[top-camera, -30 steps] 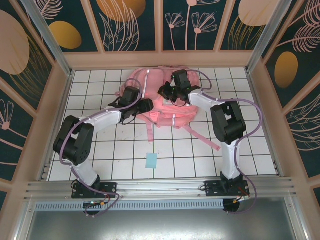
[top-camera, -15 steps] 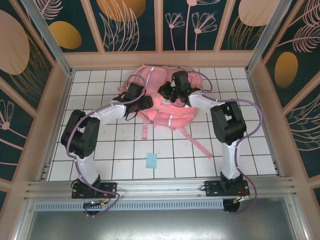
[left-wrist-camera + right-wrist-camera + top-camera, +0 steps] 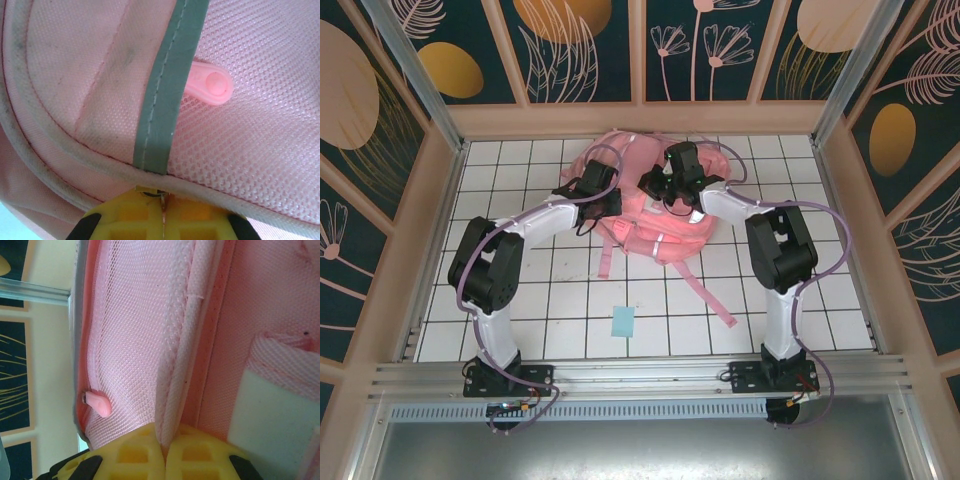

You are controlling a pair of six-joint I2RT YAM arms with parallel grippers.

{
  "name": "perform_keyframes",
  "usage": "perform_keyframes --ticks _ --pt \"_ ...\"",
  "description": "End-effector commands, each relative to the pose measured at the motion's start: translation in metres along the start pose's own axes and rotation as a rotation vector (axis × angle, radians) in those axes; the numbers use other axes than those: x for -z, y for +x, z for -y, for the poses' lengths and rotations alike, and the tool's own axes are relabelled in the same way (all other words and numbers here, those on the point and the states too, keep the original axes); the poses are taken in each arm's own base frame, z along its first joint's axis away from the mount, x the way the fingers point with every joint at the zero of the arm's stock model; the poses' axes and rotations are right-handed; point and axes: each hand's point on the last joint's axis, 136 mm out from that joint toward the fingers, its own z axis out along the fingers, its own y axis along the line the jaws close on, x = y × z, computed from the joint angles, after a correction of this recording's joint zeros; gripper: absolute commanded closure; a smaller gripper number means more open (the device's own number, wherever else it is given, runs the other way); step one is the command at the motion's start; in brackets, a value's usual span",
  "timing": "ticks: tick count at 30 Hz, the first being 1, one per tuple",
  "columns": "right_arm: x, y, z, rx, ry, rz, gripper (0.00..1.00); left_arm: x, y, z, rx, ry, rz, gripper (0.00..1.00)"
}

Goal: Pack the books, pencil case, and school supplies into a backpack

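Because both hands hold only thin seams, we judge the pink backpack (image 3: 665, 235) could slip free, or drag across the tiles if one arm pulls harder. It lies bunched right under both wrists, soft woven fabric with open mesh panels. Our left gripper (image 3: 162, 220) is clenched on a corded piping edge, and our right gripper (image 3: 164, 450) pinches a similar padded ridge. Just beyond the left fingers runs a flat grey reflective strip (image 3: 170, 85). The light-blue square pad (image 3: 622, 322) lies well behind both hands, towards the bases. Beside the strip sits a rounded, rubbery zipper pull (image 3: 210, 87).
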Motion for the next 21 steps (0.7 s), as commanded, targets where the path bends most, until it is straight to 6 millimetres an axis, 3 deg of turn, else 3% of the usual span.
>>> perform_keyframes --ticks 1,6,9,14,17,21 --pt "0.034 0.014 -0.049 0.126 -0.125 -0.067 1.0 0.017 -0.029 -0.023 -0.043 -0.058 0.078 1.0" --pt "0.039 0.012 -0.035 0.225 -0.071 -0.124 1.0 0.019 -0.02 -0.062 -0.118 -0.156 0.041 1.0" --pt "0.045 0.011 -0.026 0.276 -0.038 -0.147 1.0 0.015 -0.028 -0.079 -0.146 -0.214 0.066 1.0" --pt "0.062 -0.008 -0.005 0.34 0.045 -0.09 1.0 0.018 -0.041 -0.094 -0.168 -0.281 0.079 1.0" --pt "0.067 -0.024 0.002 0.413 0.103 -0.044 1.0 0.024 -0.036 -0.086 -0.169 -0.228 0.066 1.0" --pt "0.062 -0.048 0.002 0.466 0.133 -0.001 1.0 0.035 -0.005 -0.046 -0.152 0.009 -0.014 1.0"
